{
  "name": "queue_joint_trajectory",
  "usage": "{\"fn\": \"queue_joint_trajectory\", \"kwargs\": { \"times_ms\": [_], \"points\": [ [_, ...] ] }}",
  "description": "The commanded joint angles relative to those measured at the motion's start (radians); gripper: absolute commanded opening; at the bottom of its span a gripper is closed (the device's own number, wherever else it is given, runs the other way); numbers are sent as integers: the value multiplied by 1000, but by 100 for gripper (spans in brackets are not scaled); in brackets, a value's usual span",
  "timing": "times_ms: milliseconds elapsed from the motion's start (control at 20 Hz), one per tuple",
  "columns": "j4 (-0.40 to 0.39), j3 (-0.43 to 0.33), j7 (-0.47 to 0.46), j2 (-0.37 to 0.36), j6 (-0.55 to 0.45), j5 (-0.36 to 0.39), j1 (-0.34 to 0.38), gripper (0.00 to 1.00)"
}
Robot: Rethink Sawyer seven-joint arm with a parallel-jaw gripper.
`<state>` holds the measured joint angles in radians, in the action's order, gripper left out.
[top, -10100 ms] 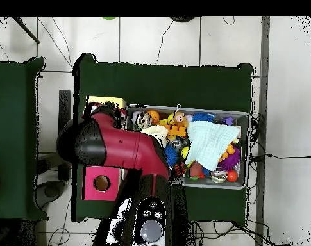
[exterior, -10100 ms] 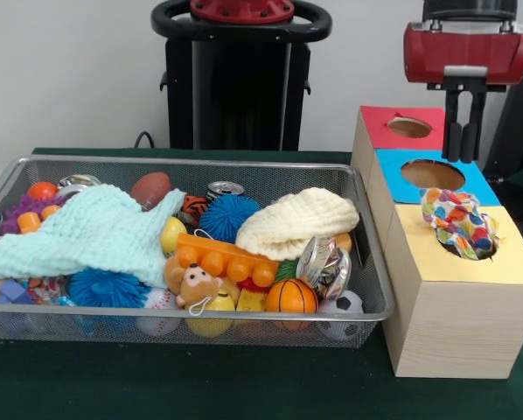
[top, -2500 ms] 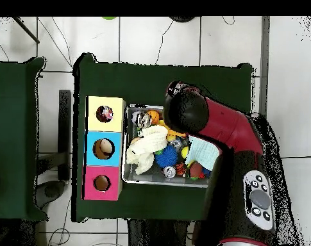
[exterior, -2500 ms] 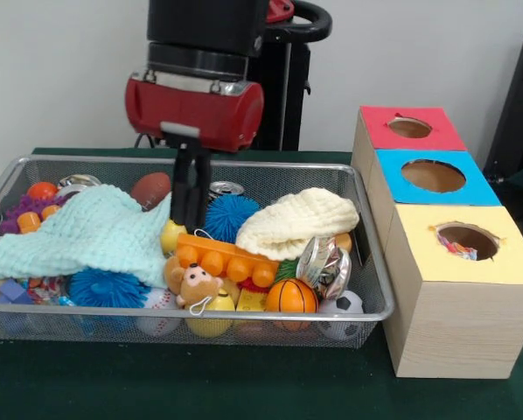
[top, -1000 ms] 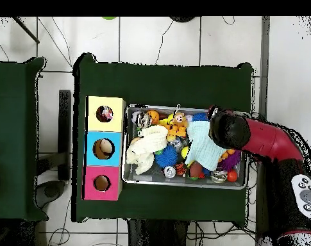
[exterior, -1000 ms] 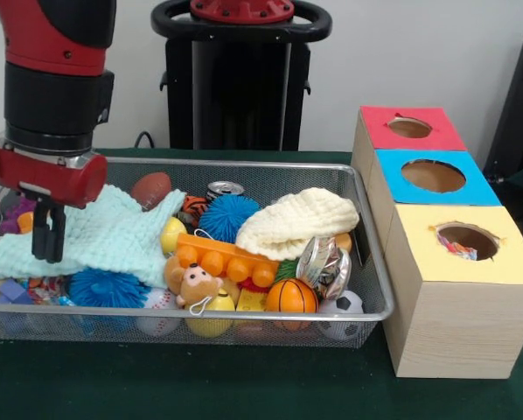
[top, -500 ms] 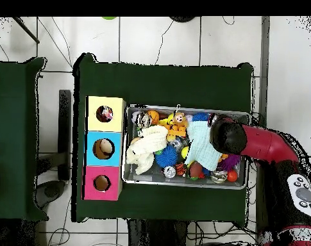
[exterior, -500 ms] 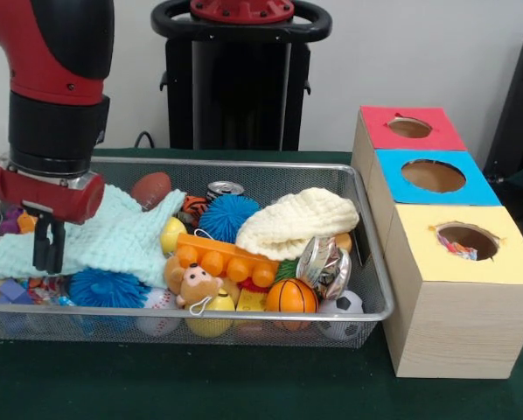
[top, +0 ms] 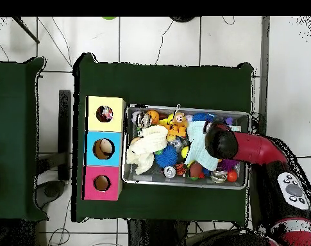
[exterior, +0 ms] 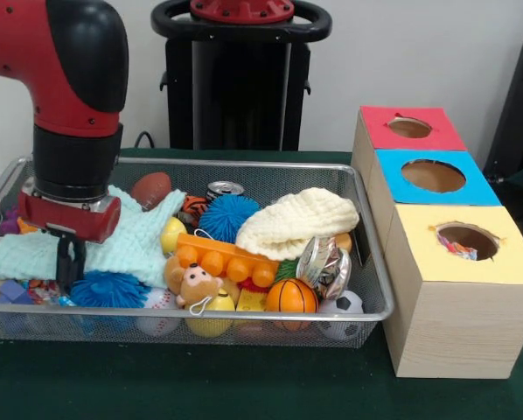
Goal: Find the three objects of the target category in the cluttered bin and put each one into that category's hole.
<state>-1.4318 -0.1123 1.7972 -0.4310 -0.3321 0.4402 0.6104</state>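
Front view: the knit mint cloth (exterior: 122,241) is draped over the left end of the wire mesh bin (exterior: 244,311), hemmed in by a spiky blue ball (exterior: 104,289) and the bin's rim. The gripper (exterior: 69,262) is pressed down on the cloth's front edge; I can't tell whether it's clenched. The yellow-topped box's hole (exterior: 467,241) sits off right.

Robot arm (exterior: 65,66): glossy red shell with a rounded black cap at the elbow, followed by a black cylindrical wrist section (exterior: 76,162). A red block with a thin silver upper band carries the narrow black end effector (exterior: 67,264). Overhead, a grey button panel (top: 291,190) marks a black link.
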Motion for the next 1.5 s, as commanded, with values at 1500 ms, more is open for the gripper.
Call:
{"fn": "queue_joint_trajectory", "kwargs": {
  "times_ms": [1500],
  "points": [
    [-161, 38, 73, -4, -556, -122, -170, 0]
  ]
}}
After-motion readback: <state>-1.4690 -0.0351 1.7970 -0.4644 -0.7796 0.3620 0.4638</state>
